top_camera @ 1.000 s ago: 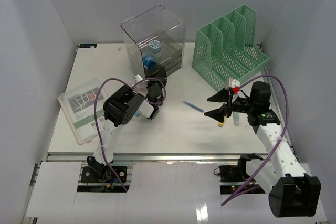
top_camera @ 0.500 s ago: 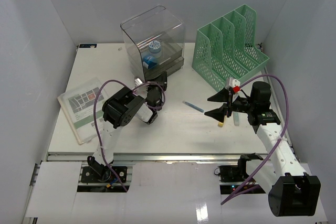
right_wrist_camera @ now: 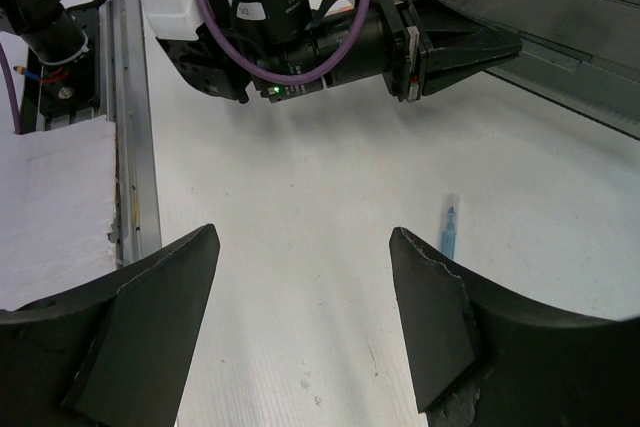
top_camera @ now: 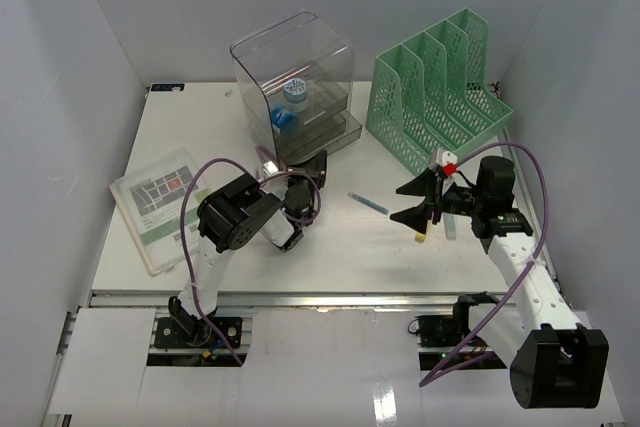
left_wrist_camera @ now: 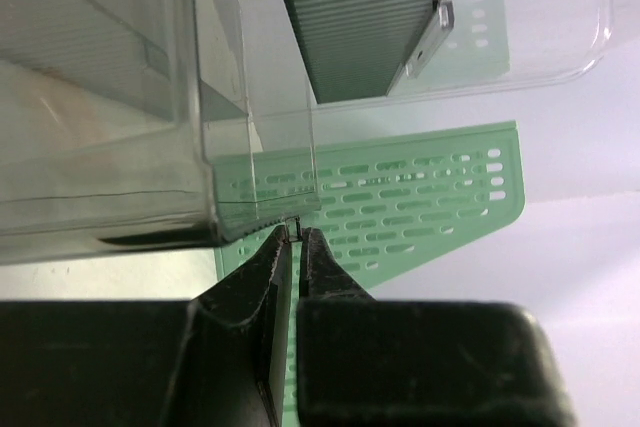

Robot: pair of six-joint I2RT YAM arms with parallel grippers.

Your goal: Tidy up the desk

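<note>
At the front lip of the drawer (top_camera: 335,133) in the clear box (top_camera: 290,62), our left claw (left_wrist_camera: 297,239) is pinched shut on its edge, surely so it can be slid for stowing. Off right, our right claw (right_wrist_camera: 302,247) hangs spread wide over the pen (right_wrist_camera: 449,227) lying on the white surface (top_camera: 330,252) beneath both arms.

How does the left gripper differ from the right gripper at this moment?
The left gripper is pinched shut on the front lip of the clear drawer; the right gripper stands wide open, holding nothing. The left one is at the drawer box; the right one hovers over the desk near a blue pen. Both are black.
</note>
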